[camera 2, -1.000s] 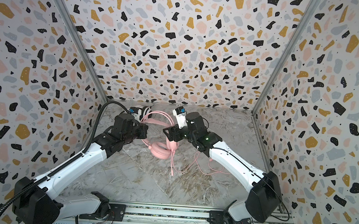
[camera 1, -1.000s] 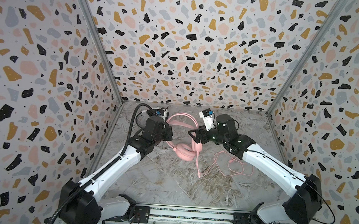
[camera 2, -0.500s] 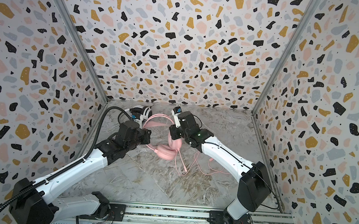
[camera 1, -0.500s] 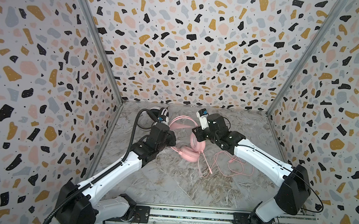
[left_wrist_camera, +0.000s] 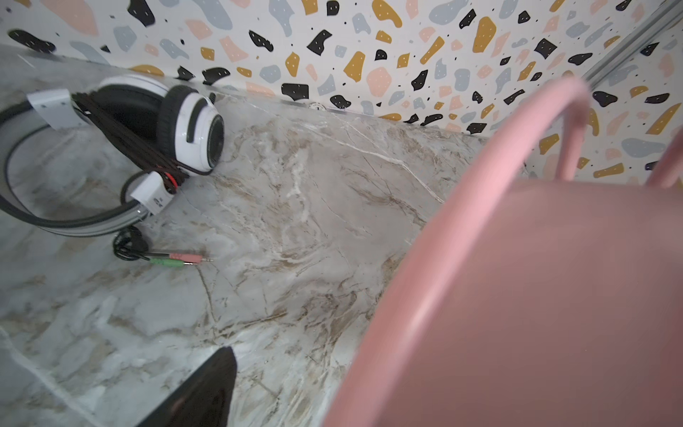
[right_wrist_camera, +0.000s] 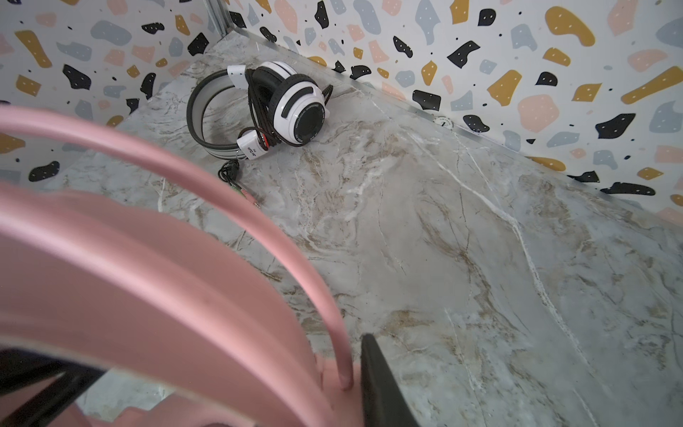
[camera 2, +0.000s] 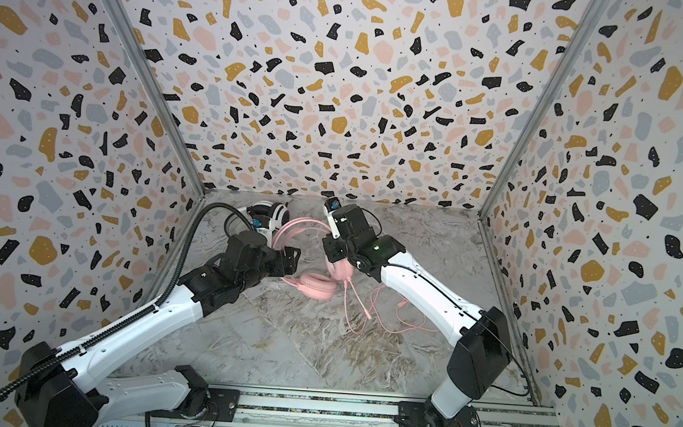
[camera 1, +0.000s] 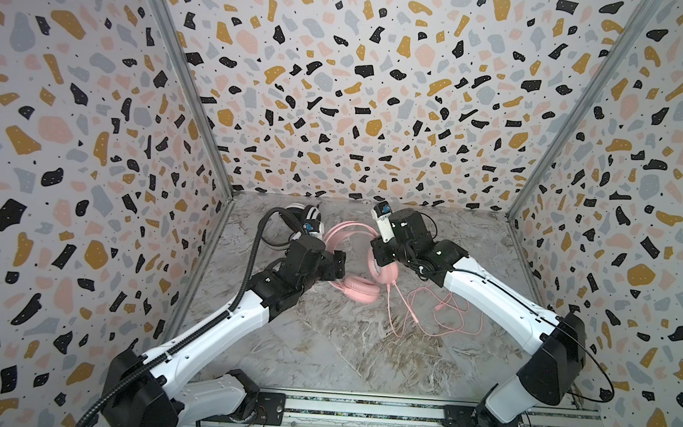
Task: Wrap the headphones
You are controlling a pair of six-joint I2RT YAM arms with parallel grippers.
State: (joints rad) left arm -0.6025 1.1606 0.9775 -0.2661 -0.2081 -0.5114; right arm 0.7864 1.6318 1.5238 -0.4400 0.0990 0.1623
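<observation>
The pink headset has just changed hands. A second ago the left gripper was clamped on its band while the right gripper stood wide, and now it is the other way round. The left jaws are spread beside the band, though I cannot tell whether they touch it. The right jaws are closed on the upright earcup where the band joins it, and the other cup hangs above the marble table near the middle. The pink cable sprawls in loose loops on the table under the right forearm, with none of it wound. In the back left corner lies the white-and-black headset, its black cable already coiled around it and the plugs resting just beside it. That headset looks done, so the pink one is what remains; with the right arm anchoring it, the left is probably free to fetch the slack cable and begin winding
</observation>
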